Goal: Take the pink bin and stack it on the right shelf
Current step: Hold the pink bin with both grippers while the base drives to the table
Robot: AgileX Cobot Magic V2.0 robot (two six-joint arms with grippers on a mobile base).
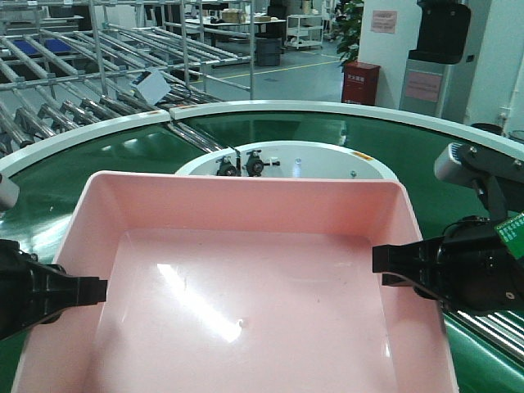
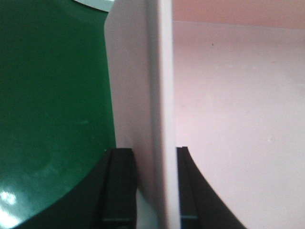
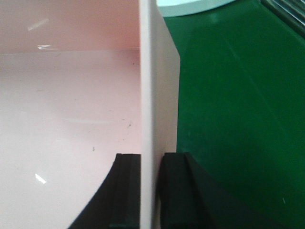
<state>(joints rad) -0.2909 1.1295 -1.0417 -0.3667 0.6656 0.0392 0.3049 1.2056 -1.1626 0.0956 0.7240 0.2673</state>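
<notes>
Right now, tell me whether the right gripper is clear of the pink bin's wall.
No: the right gripper straddles the side wall of the pink bin, one finger inside and one outside.

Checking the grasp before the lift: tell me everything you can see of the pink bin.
The pink bin is a wide, shallow rectangular tub of glossy pale pink plastic with rounded corners and plain sloping walls. It is empty, upright, over the green conveyor belt; whether lifted is unclear. The left gripper clamps its left wall, the right gripper its right wall, one finger inside, one outside. Small dark specks mark its floor.
</notes>
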